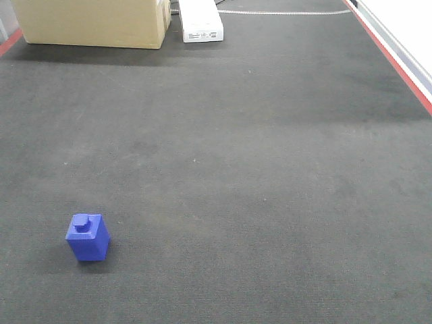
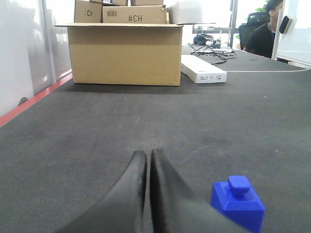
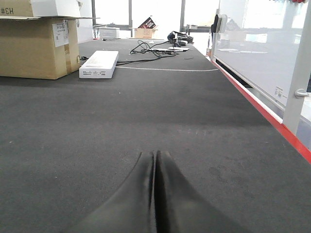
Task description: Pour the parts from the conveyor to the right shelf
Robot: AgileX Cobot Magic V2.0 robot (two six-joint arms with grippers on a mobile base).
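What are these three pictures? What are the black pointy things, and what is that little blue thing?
They come from three cameras on a two-armed robot. One looks down at a dark grey table top. One small blue block with a knob sits there, with a cardboard box and a white box far behind. The other cameras ride on the wrists. The black shapes are the left pincer and right pincer, both closed and holding nothing. The block lies just right of the left pincer.
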